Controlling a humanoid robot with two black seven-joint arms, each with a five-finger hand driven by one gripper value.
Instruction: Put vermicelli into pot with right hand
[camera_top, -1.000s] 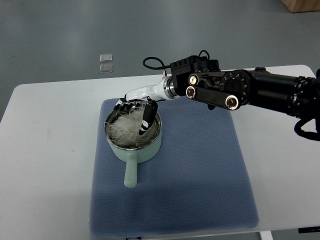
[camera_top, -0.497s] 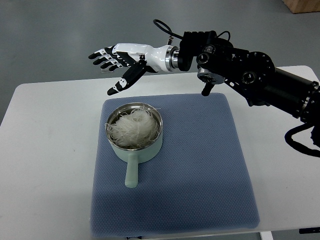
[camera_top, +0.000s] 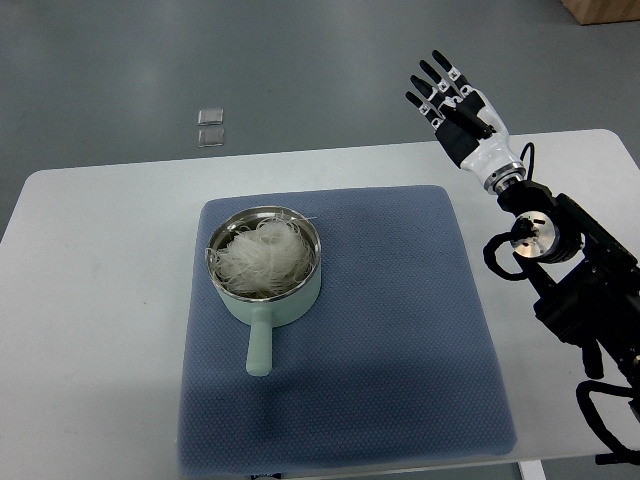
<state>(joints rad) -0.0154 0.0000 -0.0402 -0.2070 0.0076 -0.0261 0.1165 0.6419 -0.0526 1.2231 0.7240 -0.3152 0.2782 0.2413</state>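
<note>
A pale green pot (camera_top: 266, 290) with a steel rim and a handle toward the near edge stands on the left part of the blue mat (camera_top: 400, 340). A nest of white vermicelli (camera_top: 262, 252) lies inside the pot. My right hand (camera_top: 455, 105) is raised beyond the table's far right edge, well clear of the pot, with its fingers spread and nothing in it. Its black arm (camera_top: 570, 280) runs down the right side of the picture. The left arm is out of view.
The mat lies on a white table (camera_top: 90, 300). Two small clear square pieces (camera_top: 210, 126) lie on the grey floor beyond the table's far edge. A brown box corner (camera_top: 600, 10) shows at the top right.
My right hand let go of the vermicelli in the pot, rose out of it, then swung right and back to the far right with fingers spread.
</note>
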